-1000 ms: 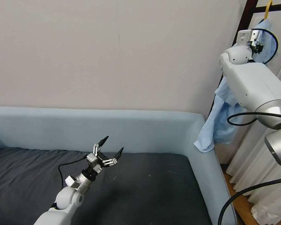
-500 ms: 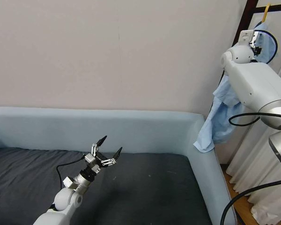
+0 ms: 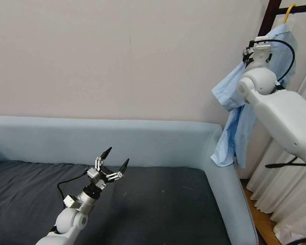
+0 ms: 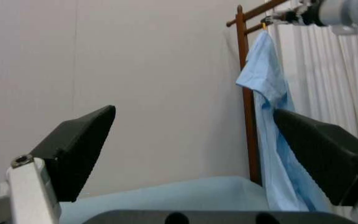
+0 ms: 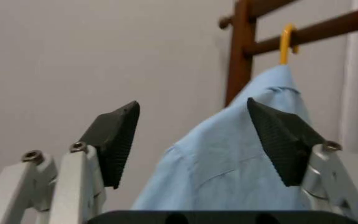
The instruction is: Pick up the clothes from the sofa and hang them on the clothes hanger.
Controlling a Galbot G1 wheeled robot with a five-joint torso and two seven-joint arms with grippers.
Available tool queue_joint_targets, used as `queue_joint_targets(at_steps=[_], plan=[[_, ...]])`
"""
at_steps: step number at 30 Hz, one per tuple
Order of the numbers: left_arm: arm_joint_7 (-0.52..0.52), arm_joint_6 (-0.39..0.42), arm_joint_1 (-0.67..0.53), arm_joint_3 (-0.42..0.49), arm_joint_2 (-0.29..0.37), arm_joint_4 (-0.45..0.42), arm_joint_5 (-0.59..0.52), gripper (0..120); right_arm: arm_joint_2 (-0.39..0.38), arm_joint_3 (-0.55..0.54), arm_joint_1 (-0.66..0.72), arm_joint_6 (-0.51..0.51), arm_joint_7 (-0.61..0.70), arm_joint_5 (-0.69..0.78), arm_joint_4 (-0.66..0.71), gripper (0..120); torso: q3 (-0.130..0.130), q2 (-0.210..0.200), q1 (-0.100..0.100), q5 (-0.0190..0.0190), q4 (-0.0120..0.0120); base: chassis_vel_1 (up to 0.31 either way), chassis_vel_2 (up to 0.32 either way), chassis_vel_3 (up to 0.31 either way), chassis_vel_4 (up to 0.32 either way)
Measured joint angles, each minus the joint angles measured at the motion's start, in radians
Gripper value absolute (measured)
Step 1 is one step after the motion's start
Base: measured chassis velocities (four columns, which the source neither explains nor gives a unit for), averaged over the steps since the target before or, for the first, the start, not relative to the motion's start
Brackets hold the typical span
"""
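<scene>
A light blue shirt (image 3: 233, 120) hangs from a yellow hanger hook (image 3: 290, 10) on the brown wooden rack (image 3: 269, 18), right of the sofa. My right gripper (image 3: 257, 48) is raised just in front of the shirt's collar; the right wrist view shows it (image 5: 191, 112) open and empty, with the shirt (image 5: 229, 172) and the hook (image 5: 285, 43) right behind the fingers. My left gripper (image 3: 117, 156) hovers open over the dark sofa seat (image 3: 158, 204), holding nothing. From the left wrist view, the shirt (image 4: 269, 107) hangs far off beside the rack pole (image 4: 244, 70).
The sofa has a pale blue backrest (image 3: 102, 140) and a right armrest (image 3: 227, 194) below the shirt's hem. White curtains (image 3: 288, 204) hang at the far right, close behind the rack. A plain wall (image 3: 117, 61) stands behind the sofa.
My right gripper has drawn back from the hanger toward the left, and the shirt's shoulder and sleeve now spread out beside the arm. My left gripper has risen slightly.
</scene>
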Motion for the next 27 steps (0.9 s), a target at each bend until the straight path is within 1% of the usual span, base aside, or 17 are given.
queue_joint_targets(at_steps=[2, 4, 6, 7, 8, 10, 12, 13, 15, 17, 18, 19, 21, 22, 23, 26, 27], plan=[[-0.061, 0.027, 0.074, -0.042, -0.014, -0.092, -0.02, 100, -0.112, 0.104, -0.196, 0.132, -0.15, 0.04, 0.214, 81, 0.0, 0.0, 0.0, 0.0002, -0.0006, 0.0, 0.0, 0.0, 0.0], [-0.092, 0.038, 0.097, -0.052, -0.022, -0.124, -0.02, 100, -0.133, 0.131, -0.252, 0.163, -0.183, 0.059, 0.262, 86, 0.0, 0.0, 0.0, 0.0004, -0.0005, 0.0, 0.0, 0.0, 0.0], [-0.224, 0.079, 0.167, -0.063, -0.052, -0.228, -0.007, 100, -0.168, 0.224, -0.411, 0.237, -0.252, 0.074, 0.363, 94, 0.0, 0.0, 0.0, 0.0001, 0.0, 0.0, 0.0, 0.0, 0.0], [-0.288, 0.103, 0.201, -0.064, -0.071, -0.275, 0.009, 100, -0.176, 0.274, -0.503, 0.27, -0.288, 0.069, 0.409, 98, 0.0, 0.0, 0.0, -0.0004, 0.0001, 0.0, 0.0, 0.0, 0.0], [-0.288, 0.103, 0.201, -0.064, -0.071, -0.275, 0.009, 100, -0.176, 0.274, -0.503, 0.27, -0.288, 0.069, 0.409, 98, 0.0, 0.0, 0.0, -0.0004, 0.0001, 0.0, 0.0, 0.0, 0.0], [-0.362, 0.158, 0.267, -0.068, -0.111, -0.35, 0.059, 100, -0.175, 0.361, -0.703, 0.313, -0.341, 0.034, 0.496, 100, 0.0, 0.0, 0.0, 0.0007, -0.0003, 0.0, 0.0, 0.0, 0.0], [-0.365, 0.19, 0.333, -0.098, -0.168, -0.4, 0.131, 100, -0.131, 0.449, -0.896, 0.333, -0.371, -0.032, 0.573, 100, 0.0, 0.0, 0.0, -0.0001, 0.0003, 0.0, 0.0, 0.0, 0.0], [-0.365, 0.19, 0.333, -0.098, -0.168, -0.4, 0.131, 100, -0.131, 0.449, -0.896, 0.333, -0.371, -0.032, 0.573, 100, 0.0, 0.0, 0.0, -0.0001, 0.0003, 0.0, 0.0, 0.0, 0.0], [-0.411, 0.221, 0.383, -0.109, -0.23, -0.43, 0.217, 100, -0.068, 0.54, -1.09, 0.335, -0.375, -0.148, 0.624, 100, 0.0, 0.0, 0.0, 0.0005, 0.0009, 0.0, 0.0, 0.0, 0.0], [-0.516, 0.275, 0.431, -0.094, -0.314, -0.463, 0.334, 100, 0.044, 0.667, -1.289, 0.318, -0.384, -0.318, 0.663, 100, 0.0, 0.0, 0.0, -0.0001, -0.0002, 0.0, 0.0, 0.0, 0.0], [-0.516, 0.275, 0.431, -0.094, -0.314, -0.463, 0.334, 100, 0.044, 0.667, -1.289, 0.318, -0.384, -0.318, 0.663, 100, 0.0, 0.0, 0.0, -0.0001, -0.0002, 0.0, 0.0, 0.0, 0.0], [-0.561, 0.278, 0.453, -0.074, -0.358, -0.474, 0.383, 100, 0.104, 0.705, -1.369, 0.319, -0.39, -0.384, 0.674, 100, 0.0, 0.0, 0.0, -0.0006, -0.0005, 0.0, 0.0, 0.0, 0.0], [-0.595, 0.272, 0.472, -0.063, -0.392, -0.479, 0.423, 100, 0.176, 0.737, -1.457, 0.328, -0.396, -0.445, 0.684, 100, 0.0, 0.0, 0.0, 0.0003, -0.0006, 0.0, 0.0, 0.0, 0.0], [-0.614, 0.262, 0.506, -0.046, -0.441, -0.488, 0.487, 100, 0.272, 0.759, -1.569, 0.354, -0.407, -0.513, 0.7, 100, 0.0, 0.0, 0.0, 0.0003, -0.0007, 0.0, 0.0, 0.0, 0.0], [-0.614, 0.262, 0.506, -0.046, -0.441, -0.488, 0.487, 100, 0.272, 0.759, -1.569, 0.354, -0.407, -0.513, 0.7, 100, 0.0, 0.0, 0.0, 0.0003, -0.0007, 0.0, 0.0, 0.0, 0.0], [-0.609, 0.246, 0.554, -0.038, -0.463, -0.497, 0.538, 100, 0.402, 0.766, -1.716, 0.415, -0.422, -0.605, 0.728, 100, 0.0, 0.0, 0.0, 0.0, 0.0001, 0.0, 0.0, 0.0, 0.0], [-0.609, 0.246, 0.554, -0.038, -0.463, -0.497, 0.538, 100, 0.402, 0.766, -1.716, 0.415, -0.422, -0.605, 0.728, 100, 0.0, 0.0, 0.0, 0.0, 0.0001, 0.0, 0.0, 0.0, 0.0]])
